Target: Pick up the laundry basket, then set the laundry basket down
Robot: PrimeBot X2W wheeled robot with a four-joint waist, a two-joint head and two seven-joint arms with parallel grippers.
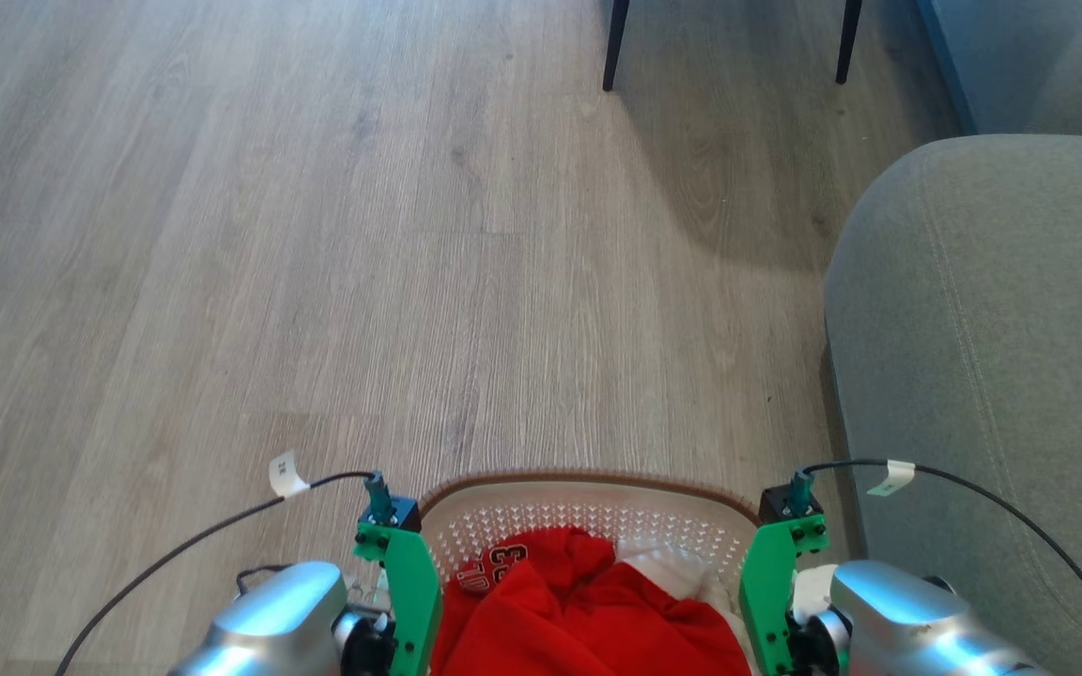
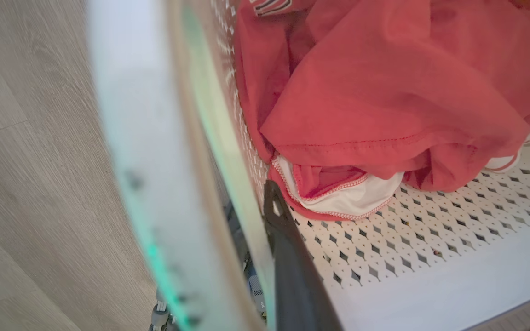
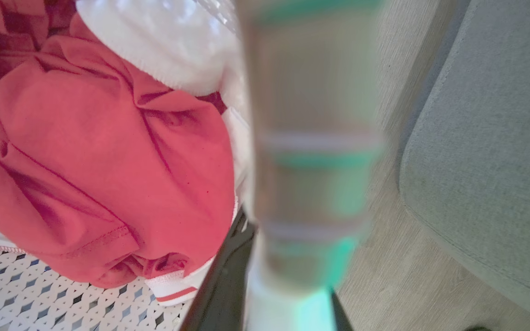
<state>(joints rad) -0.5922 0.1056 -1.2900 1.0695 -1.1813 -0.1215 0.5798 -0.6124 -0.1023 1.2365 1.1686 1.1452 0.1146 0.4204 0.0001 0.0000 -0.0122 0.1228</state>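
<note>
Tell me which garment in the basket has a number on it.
The red garment, with 23 on its far fold; the white cloth beside it shows no number.

White perforated laundry basket [image 1: 588,514], brown woven rim, upright — red clothes inside

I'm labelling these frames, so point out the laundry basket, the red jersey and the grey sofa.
laundry basket [image 1: 597,518]: head view, perforated far wall.
red jersey [image 1: 579,620]: head view, middle of the fabric.
grey sofa [image 1: 1001,357]: head view, its rounded arm.
</note>
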